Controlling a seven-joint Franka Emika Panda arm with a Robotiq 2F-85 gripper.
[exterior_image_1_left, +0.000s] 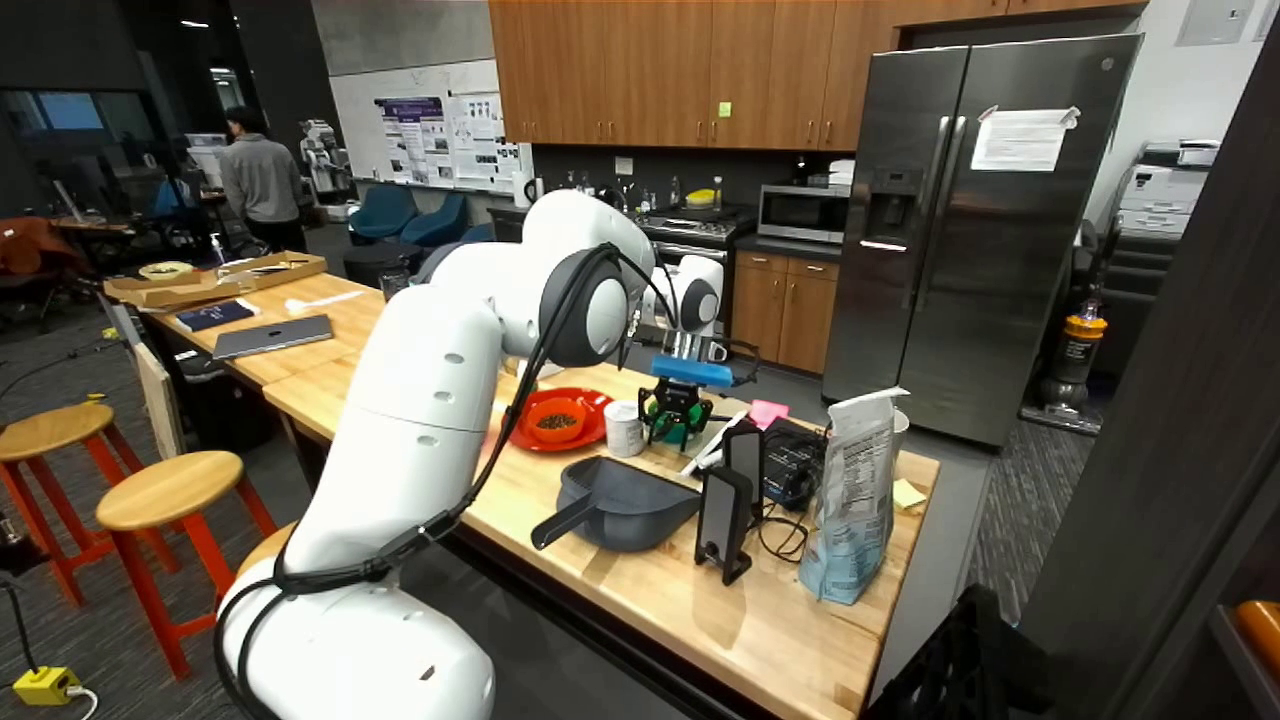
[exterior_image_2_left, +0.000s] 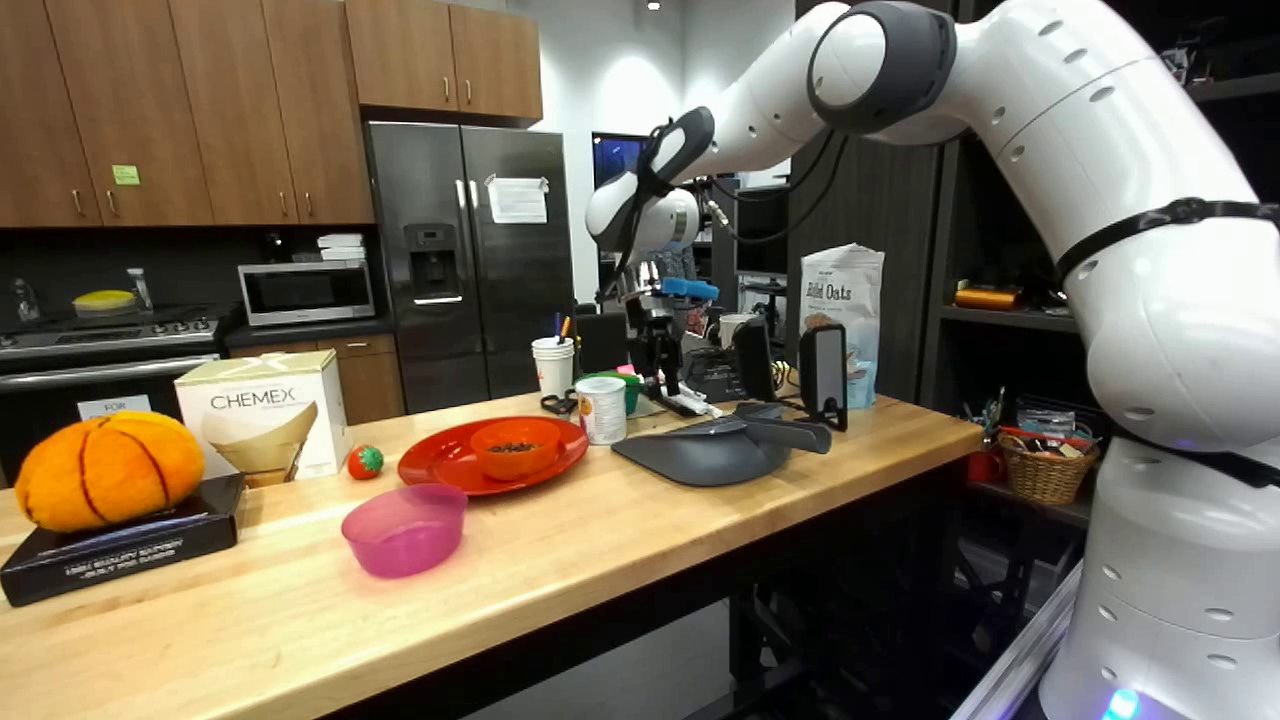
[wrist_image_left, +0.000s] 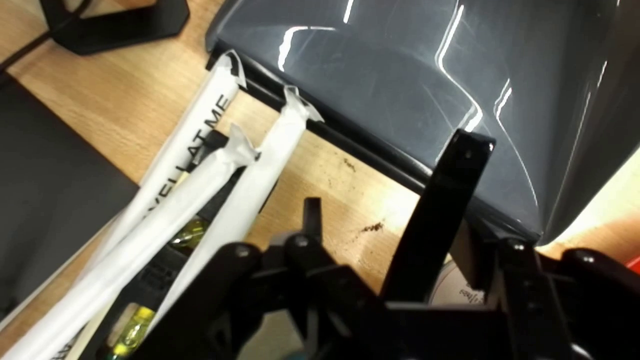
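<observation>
A: Quick, what're the black jaws doing?

B: Parted & released AFAICT. In wrist view, bare light wooden counter (wrist_image_left: 345, 195) shows btwn one finger (wrist_image_left: 312, 217) & a long black glossy-ended bar. Can't tell if that bar is the other finger or a separate thing, nor, if separate, whether they touch.

A: & around that bar?

B: As seen from the wrist, its tip crosses the rim of a shiny dark grey plastic dustpan (wrist_image_left: 360, 70). View's left: white paper-wrapped sticks (wrist_image_left: 165, 222) lie over a black tool (wrist_image_left: 155, 275) w/ see-through yellow bits.

A: Whereabouts?

B: Jaws hang low over the counter, near a white cylindrical printed tub (exterior_image_2_left: 602, 412) & a green container (exterior_image_2_left: 632, 395); dustpan's close by too.

A: Rest?

B: Both ext. views: orange bowl (exterior_image_2_left: 518, 465) of small dark bits sits on a round red plate (exterior_image_2_left: 425, 465) beside the tub. Also a tall white-and-blue oats bag (exterior_image_1_left: 855, 490) nr two slim black upright panels (exterior_image_1_left: 723, 515) w/ grey faces.
</observation>
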